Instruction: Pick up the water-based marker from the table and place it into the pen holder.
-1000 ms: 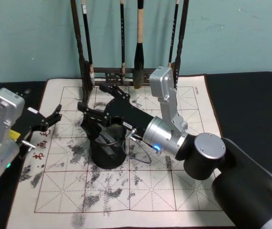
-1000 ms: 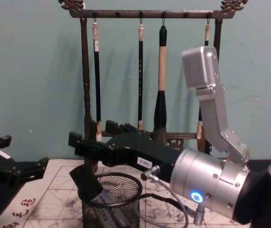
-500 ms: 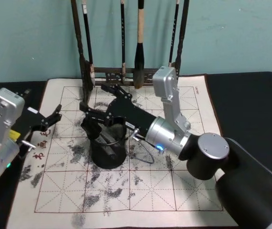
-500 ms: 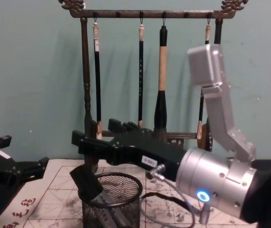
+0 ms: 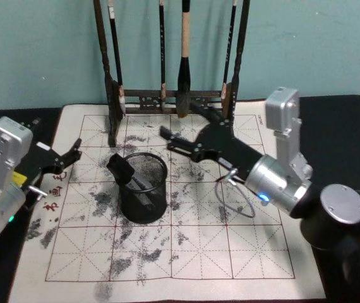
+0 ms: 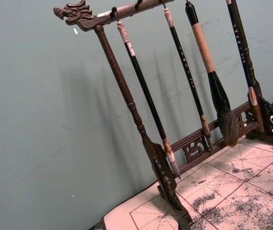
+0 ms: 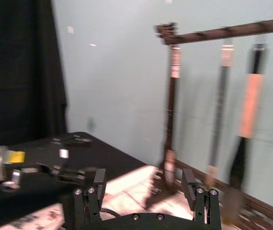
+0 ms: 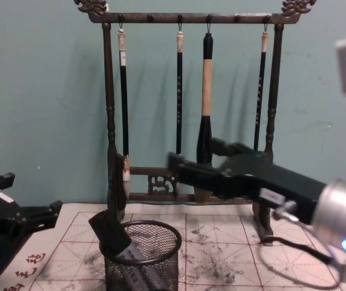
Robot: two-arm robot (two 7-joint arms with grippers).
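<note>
Holder [image 5: 143, 189]: black mesh cup on the ink-stained mat [image 5: 186, 252], in front of the brush rack [image 8: 191, 109]. Marker [image 5: 124, 170]: I see it inside the holder, leaning on the rim, cap end up. Right end effector [image 5: 181, 134]: empty, fingers spread wide, right of the holder and clear of it. Left end effector [image 5: 63, 158]: left of the holder, open, holding nothing.
</note>
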